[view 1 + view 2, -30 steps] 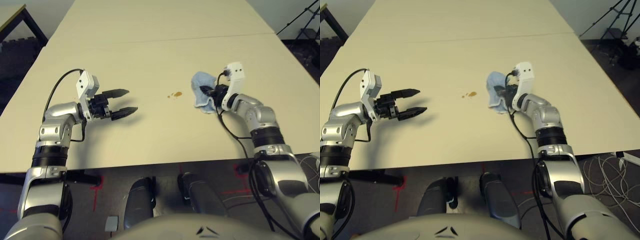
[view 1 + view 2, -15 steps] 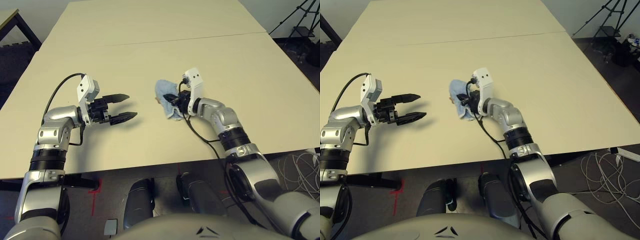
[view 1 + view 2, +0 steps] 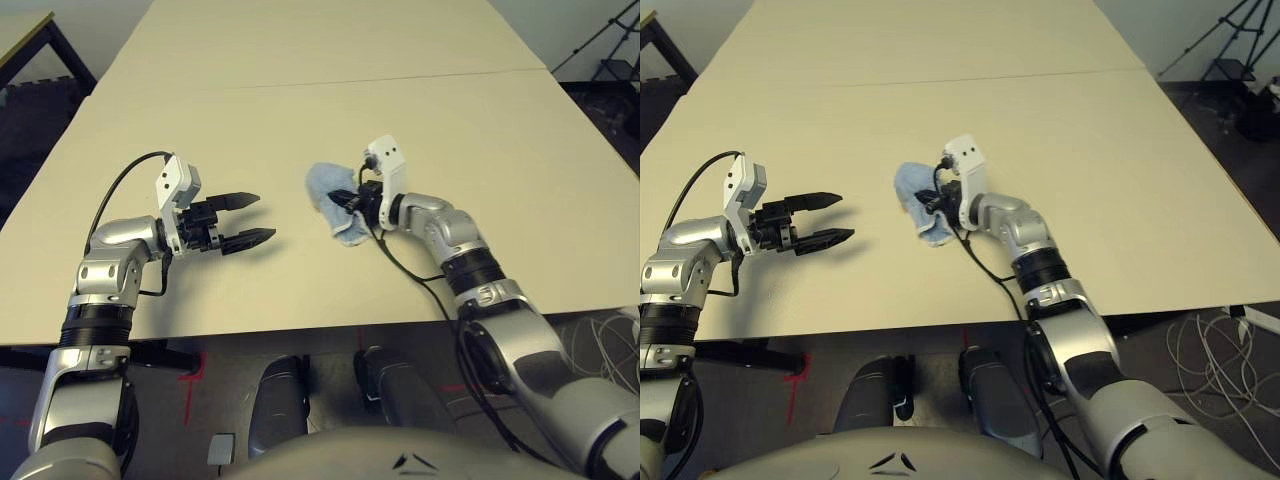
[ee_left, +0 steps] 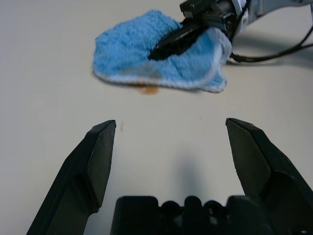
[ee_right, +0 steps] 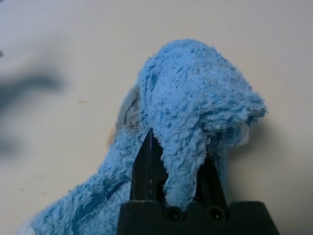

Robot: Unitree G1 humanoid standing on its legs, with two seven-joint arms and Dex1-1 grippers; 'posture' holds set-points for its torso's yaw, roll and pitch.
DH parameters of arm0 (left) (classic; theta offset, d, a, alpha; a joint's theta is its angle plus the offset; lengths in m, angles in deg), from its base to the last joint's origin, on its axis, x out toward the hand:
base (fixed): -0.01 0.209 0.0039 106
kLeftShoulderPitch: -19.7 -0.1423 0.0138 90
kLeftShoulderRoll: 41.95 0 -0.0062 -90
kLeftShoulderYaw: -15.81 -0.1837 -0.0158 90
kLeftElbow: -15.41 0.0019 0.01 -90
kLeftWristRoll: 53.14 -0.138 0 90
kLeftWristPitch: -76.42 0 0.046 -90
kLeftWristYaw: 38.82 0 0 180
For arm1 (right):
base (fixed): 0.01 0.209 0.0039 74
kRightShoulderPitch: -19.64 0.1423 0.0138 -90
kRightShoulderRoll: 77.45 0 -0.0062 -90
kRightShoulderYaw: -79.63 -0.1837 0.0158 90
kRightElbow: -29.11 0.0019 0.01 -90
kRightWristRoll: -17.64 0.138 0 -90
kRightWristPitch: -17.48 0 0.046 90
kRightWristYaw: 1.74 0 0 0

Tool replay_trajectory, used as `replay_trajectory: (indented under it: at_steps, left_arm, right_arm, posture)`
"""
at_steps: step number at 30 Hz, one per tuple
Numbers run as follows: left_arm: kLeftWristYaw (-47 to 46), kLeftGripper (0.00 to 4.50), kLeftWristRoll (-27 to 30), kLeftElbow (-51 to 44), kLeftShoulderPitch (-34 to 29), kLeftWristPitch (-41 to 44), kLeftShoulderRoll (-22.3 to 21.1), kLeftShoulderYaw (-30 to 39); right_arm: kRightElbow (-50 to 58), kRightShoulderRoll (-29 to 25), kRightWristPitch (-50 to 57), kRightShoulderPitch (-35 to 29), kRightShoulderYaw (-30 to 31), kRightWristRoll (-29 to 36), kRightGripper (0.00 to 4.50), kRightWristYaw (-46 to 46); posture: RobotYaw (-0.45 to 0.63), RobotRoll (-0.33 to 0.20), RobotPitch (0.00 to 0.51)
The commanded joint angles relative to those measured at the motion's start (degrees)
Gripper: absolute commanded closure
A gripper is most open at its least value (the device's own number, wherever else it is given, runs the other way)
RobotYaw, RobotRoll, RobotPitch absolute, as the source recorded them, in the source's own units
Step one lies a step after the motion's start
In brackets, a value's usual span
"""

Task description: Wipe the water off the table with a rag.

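From the head views the rag lies rumpled on the table near its middle, between the two arms, with the right gripper pressed into its right side; no stain can be made out around it from up there. The left wrist view adds what the head views miss: a small amber-brown smear of the water peeks out from under the rag's whitish stitched edge, on the side facing the left gripper, and a tiny speck sits on the bare tabletop a little nearer that gripper. The right wrist view shows the grip itself (hard to read from above): the two black fingers stand nearly together with a fold of blue terry cloth pinched between them, the rest of the rag bulging up and over the fingertips and trailing down onto the table. The left gripper hovers just above the table well to the left of the rag, pointing toward it, its fingers spread wide apart and holding nothing, touching neither rag nor water.
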Motion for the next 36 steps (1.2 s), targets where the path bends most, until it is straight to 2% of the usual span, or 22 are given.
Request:
replay_trajectory:
  at_steps: [1,8,14,18,22,26,31,36]
  left_arm:
    - [-0.04,0.0,0.12,-0.28,0.2,0.04,0.31,-0.46]
    - [-0.01,0.0,-0.24,0.82,0.79,-0.58,0.78,-0.67]
    - [0.0,0.0,-0.52,1.67,1.32,-0.99,1.14,-0.84]
    - [0.08,0.0,-0.58,2.13,1.47,-1.25,1.32,-0.87]
    - [0.04,0.0,-0.65,2.7,1.71,-1.55,1.57,-0.9]
    - [0.03,0.0,-0.82,3.43,2.24,-1.89,1.98,-1.06]
    - [0.06,0.0,-0.9,3.68,2.85,-1.87,2.03,-1.14]
    - [0.32,0.0,-1.0,3.92,3.15,-1.91,1.48,-1.02]
  right_arm:
    - [-5.6,-6.57,-0.46,-0.7,-3.24,-1.33,4.48,-1.25]
    - [-5.93,-14.44,1.58,-0.59,-8.78,2.24,4.48,0.08]
    - [3.1,-19.46,14.84,0.93,-15.89,11.85,4.48,5.34]
    - [6.58,-26.66,20.5,2.55,-16.77,14.18,4.48,9.57]
    - [6.93,-31.19,21.93,2.68,-15.45,13.92,4.48,12.24]
    - [4.9,-32.18,20.34,0.67,-13.47,11.8,4.48,13.34]
    - [-0.05,-30.46,15.75,-1.43,-11.81,8.84,4.48,12.72]
    - [-6.99,-28.63,8.88,-0.71,-11.32,5.26,4.48,10.06]
  posture:
    - [-0.17,0.0,0.136]
    - [-0.18,0.0,0.137]
    - [-0.19,0.0,0.138]
    - [-0.2,0.0,0.135]
    - [-0.2,0.0,0.131]
    - [-0.2,0.0,0.124]
    - [-0.2,0.0,0.122]
    - [-0.19,0.0,0.117]
